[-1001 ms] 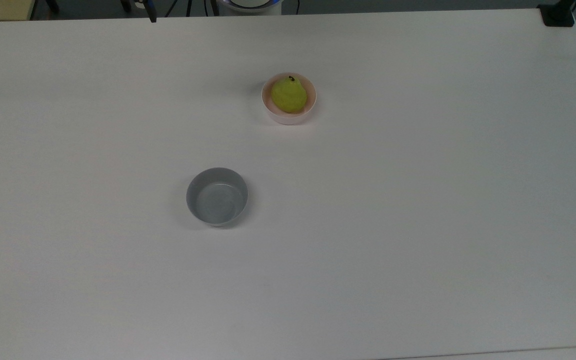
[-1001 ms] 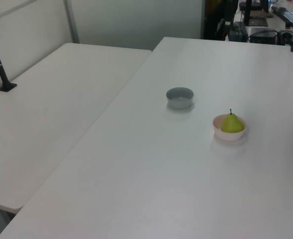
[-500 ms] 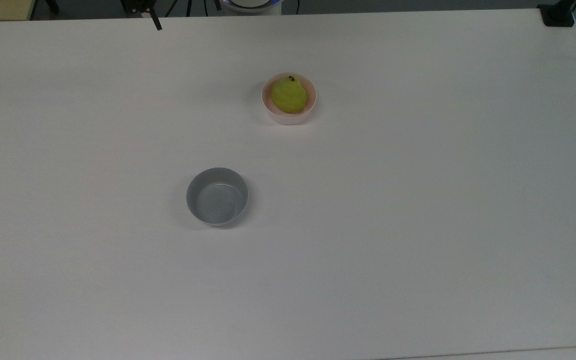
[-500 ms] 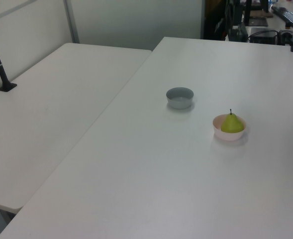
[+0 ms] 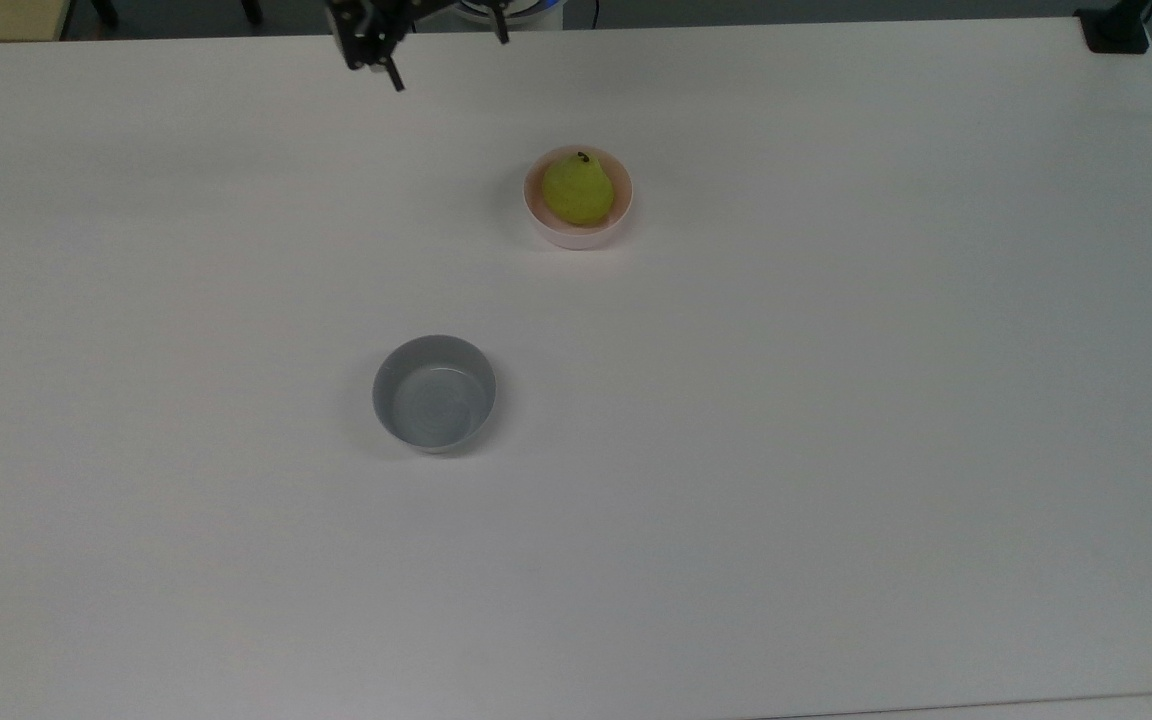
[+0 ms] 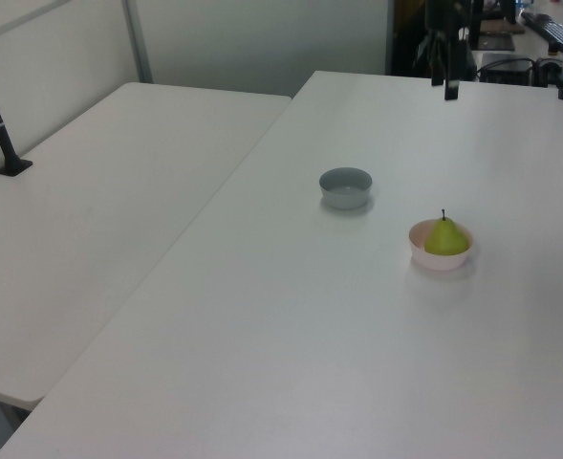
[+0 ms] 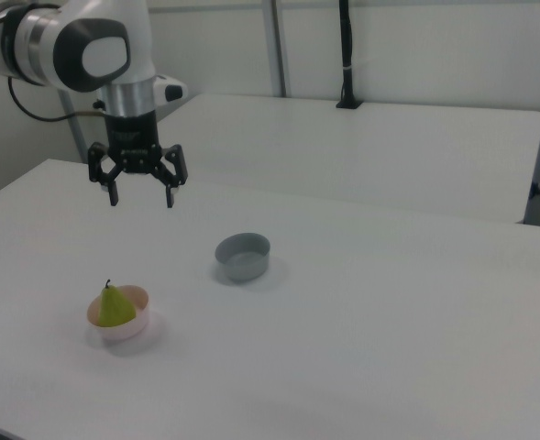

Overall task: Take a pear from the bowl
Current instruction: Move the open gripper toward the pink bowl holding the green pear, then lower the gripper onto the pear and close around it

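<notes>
A yellow-green pear [image 5: 577,190] with a dark stem stands upright in the pale pink bowl [image 5: 576,238] on the white table. The pear [image 6: 445,239] and the pink bowl [image 6: 439,260] lie at the left view's right, and the pear [image 7: 114,307] and bowl [image 7: 134,328] sit at the right view's lower left. My gripper [image 7: 141,197] hangs open well above the table, behind the bowl, its black fingers spread and pointing down with nothing between them. In the top view the gripper [image 5: 448,52] is at the upper edge, left of the bowl.
A grey bowl [image 5: 434,393] stands apart from the pink one, nearer the table's middle, and is seen as the grey bowl [image 7: 243,256] right of the pear. A second white table [image 6: 99,210] adjoins. A black post [image 7: 346,55] stands at the back.
The gripper has moved into the top view from the upper edge and shifted right, toward the pink bowl. Pear and both bowls have not moved.
</notes>
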Available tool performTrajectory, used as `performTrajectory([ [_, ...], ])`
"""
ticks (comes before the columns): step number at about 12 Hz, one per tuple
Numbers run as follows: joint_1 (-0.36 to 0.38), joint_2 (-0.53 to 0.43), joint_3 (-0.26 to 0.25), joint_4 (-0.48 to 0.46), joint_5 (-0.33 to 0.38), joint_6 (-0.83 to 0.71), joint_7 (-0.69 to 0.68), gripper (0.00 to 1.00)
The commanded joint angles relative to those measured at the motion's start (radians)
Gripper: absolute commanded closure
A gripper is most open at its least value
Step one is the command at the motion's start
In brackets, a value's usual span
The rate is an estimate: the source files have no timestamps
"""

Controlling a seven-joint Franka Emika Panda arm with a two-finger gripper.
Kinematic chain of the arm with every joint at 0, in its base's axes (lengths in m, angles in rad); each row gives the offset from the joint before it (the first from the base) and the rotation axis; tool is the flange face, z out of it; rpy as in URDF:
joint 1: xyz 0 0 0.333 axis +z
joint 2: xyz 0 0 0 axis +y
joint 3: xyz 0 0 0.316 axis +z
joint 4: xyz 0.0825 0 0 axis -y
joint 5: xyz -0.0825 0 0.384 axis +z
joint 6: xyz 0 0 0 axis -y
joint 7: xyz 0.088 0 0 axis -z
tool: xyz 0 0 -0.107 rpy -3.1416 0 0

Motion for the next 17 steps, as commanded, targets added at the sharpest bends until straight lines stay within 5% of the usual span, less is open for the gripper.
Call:
performTrajectory([
  [1,0.062,-0.027,0.005,-0.129,-0.009,0.074,0.105,0.0],
  [9,0.093,-0.021,0.124,-0.403,-0.08,0.334,0.251,0.0],
  [17,0.094,0.091,0.164,-0.436,-0.132,0.451,0.31,0.0],
])
